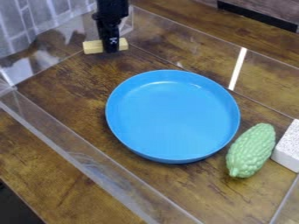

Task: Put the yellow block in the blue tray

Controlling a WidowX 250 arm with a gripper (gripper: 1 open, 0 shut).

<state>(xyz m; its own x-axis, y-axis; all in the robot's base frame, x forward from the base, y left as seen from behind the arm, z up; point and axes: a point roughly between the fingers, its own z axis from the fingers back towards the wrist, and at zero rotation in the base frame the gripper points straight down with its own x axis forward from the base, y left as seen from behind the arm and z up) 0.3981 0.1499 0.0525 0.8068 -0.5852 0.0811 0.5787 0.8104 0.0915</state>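
while my gripper [108,44] points straight down at the top left, its jaws are part closed on the yellow block [100,46], held just above the wood table [70,105], apart from the blue tray [173,115] centre.

A dark wooden tabletop [70,114] — glossy, streaked with glare — ringed by clear walls [82,144].

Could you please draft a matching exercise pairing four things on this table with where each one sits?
Things:
1. yellow block
2. blue tray
3. green bumpy oval
4. white spongy block

Places:
A. cut off by the right edge
B. between the end effector's jaws, top left
C. middle of the table
D. just right of the tray

Pairs: 1-B, 2-C, 3-D, 4-A
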